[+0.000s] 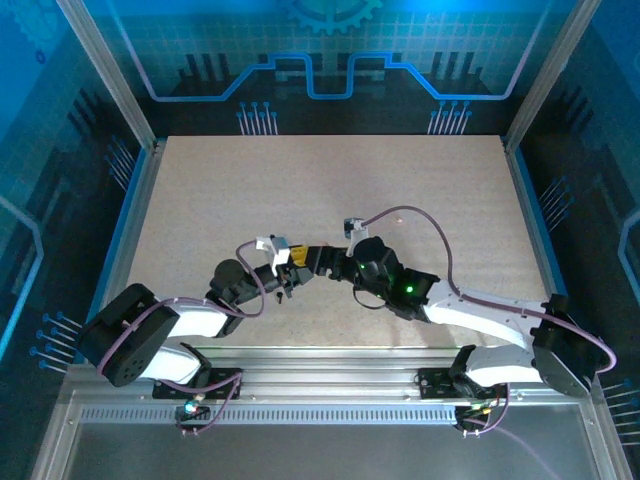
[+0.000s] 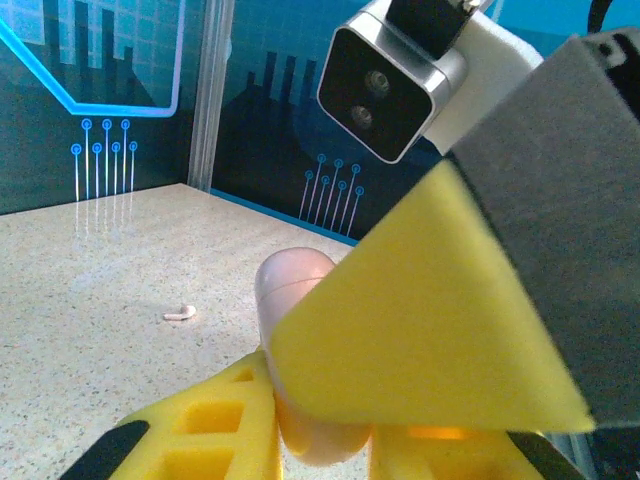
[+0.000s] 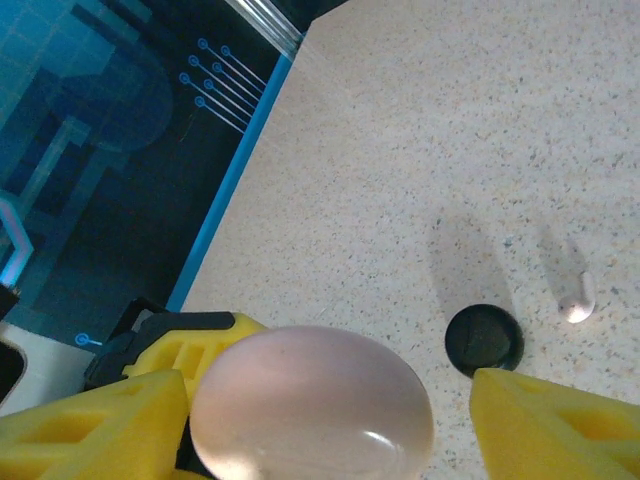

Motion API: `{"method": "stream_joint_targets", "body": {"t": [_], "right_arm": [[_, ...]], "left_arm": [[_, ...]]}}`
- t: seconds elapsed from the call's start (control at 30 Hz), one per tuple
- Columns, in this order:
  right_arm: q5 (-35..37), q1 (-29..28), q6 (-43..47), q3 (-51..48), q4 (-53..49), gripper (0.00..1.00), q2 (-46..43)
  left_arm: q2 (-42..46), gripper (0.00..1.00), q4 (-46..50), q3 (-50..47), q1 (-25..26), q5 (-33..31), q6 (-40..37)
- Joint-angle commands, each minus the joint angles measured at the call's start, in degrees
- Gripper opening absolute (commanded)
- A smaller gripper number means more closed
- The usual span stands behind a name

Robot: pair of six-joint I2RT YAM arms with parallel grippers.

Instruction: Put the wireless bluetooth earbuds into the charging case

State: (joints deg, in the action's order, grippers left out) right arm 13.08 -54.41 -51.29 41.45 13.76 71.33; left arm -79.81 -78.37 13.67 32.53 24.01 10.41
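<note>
Steadying the pale charging case [image 2: 292, 285], left fingers [image 2: 215, 425] clamp it; right fingers [image 3: 560, 430] stand apart around it, seemingly to open it before fetching the earbud [image 2: 180, 313].

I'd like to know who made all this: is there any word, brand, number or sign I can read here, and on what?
None: no readable words, numbers or brand names.
The back wall bears only a gear emblem and circuit-style lines, no letters.
The pale pink case, the black disc and the camera show no markings.
</note>
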Motion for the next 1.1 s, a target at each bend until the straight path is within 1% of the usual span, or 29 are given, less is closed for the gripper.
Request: {"method": "stream_joint_targets", "body": {"t": [0.0, 0.1, 0.2, 0.27, 0.37, 0.4, 0.57, 0.67, 0.83, 0.93, 1.07], "right_arm": [[0.15, 0.16, 7.33, -1.70, 0.62, 0.80, -4.52], [-4.77, 2.62, 13.90, -3.15, 0.43, 0.82, -8.53], [-13.22, 7.36, 22.69, -4.14, -3.32, 0.82, -13.52], [-20.65, 11.15, 29.96, -4.53, -6.86, 0.82, -16.62], [-31.26, 15.39, 42.53, -4.36, -12.95, 0.81, -20.62], [-33.62, 16.32, 46.13, -4.36, -14.57, 0.81, -21.67], [-40.31, 18.37, 64.18, -4.63, -21.05, 0.79, -25.17], [-43.67, 19.09, 71.60, -3.10, -24.68, 0.77, -24.01], [-47.96, 19.66, 78.62, 3.48, -32.20, 0.73, -17.75], [-49.86, 19.87, 81.25, 7.11, -35.20, 0.71, -13.35], [-53.34, 20.14, 82.63, 9.92, -35.68, 0.71, -8.41]], "left_arm": [[0.94, 0.17, -1.88, -0.50, 0.25, 1.16, -0.55], [0.62, 0.16, -1.90, -0.26, 0.22, 2.36, -0.30], [0.51, 0.16, -1.88, 0.25, 0.24, 4.97, -0.26], [0.69, 0.16, -1.88, 0.49, 0.21, 7.02, -0.27], [1.43, 0.16, -1.89, 0.94, 0.24, 9.90, -0.13], [1.69, 0.16, -1.88, 0.96, 0.18, 10.69, -0.05], [3.22, 0.16, -1.90, 1.27, 0.24, 13.87, -0.12], [3.63, 0.16, -1.92, 1.58, 0.24, 15.89, -0.15], [4.38, 0.17, -1.88, 1.88, 0.22, 18.36, -0.08], [5.16, 0.17, -1.88, 1.89, 0.25, 18.93, -0.22], [6.22, 0.17, -1.88, 1.63, 0.21, 19.58, -0.72]]}}
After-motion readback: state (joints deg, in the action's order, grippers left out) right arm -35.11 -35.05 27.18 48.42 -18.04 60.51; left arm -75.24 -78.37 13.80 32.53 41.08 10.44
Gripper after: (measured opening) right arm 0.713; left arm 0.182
